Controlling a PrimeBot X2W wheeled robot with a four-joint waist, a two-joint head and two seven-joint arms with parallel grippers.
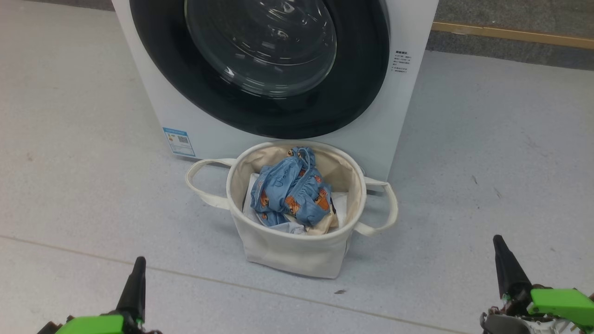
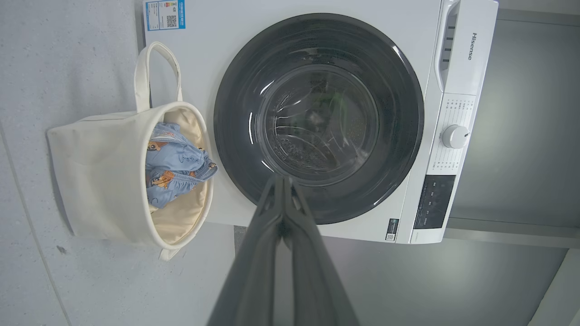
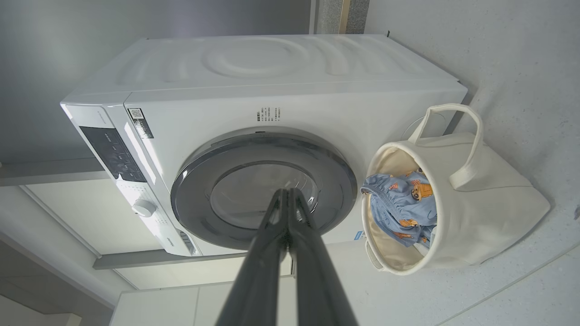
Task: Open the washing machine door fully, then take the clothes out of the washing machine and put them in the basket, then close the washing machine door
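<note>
Looks like the robot is at the tail end here. The washing machine door [image 1: 260, 60] seems to sit flush against the washing machine [image 1: 408, 28] in all 3 views. The clothes [image 1: 292, 190] are bunched up inside the basket [image 1: 287, 255], which stands on the floor [image 1: 69, 185] right in front of the machine, just below the door.

So the step in hand is probably just making sure the door is latched. The pictures don't show whether the latch is engaged. To do it well, a straight push on the black rim beats pushing on the glass.

The left gripper [image 1: 139, 262] and right gripper [image 1: 499, 243] are both clenched with nothing in them. They hang low, 1 on each side, well apart from the door, with the basket of clothes between and ahead of them.
</note>
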